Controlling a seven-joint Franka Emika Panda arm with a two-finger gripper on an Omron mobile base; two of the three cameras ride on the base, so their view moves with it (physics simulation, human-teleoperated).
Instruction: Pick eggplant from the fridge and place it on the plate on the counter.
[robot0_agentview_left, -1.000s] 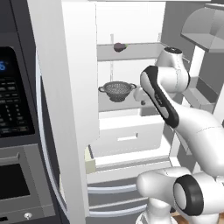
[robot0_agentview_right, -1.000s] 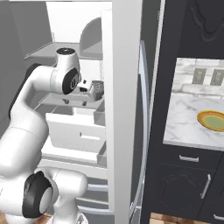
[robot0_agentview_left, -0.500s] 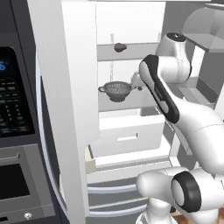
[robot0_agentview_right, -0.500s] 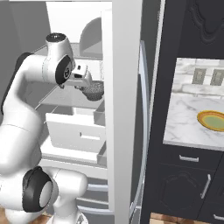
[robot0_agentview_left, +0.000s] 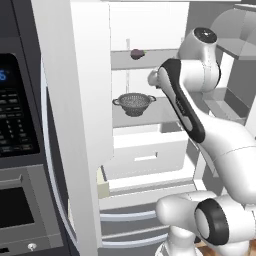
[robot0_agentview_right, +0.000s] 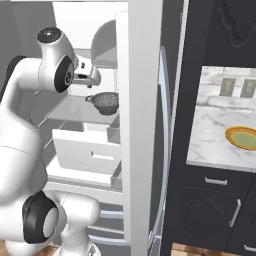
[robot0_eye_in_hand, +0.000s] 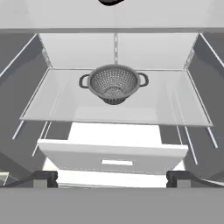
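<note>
No wording can be read anywhere from here. The dark oven panel (robot0_agentview_left: 17, 115), out at nine o'clock in the left base view, carries a blue lit display at its upper left showing part of a digit that could be a 5, cut off by the edge. Below it run rows of pale button markings, too small and blurred to make out. The fridge (robot0_agentview_left: 90, 100), its drawer and the shelves bear no legible label.
</note>
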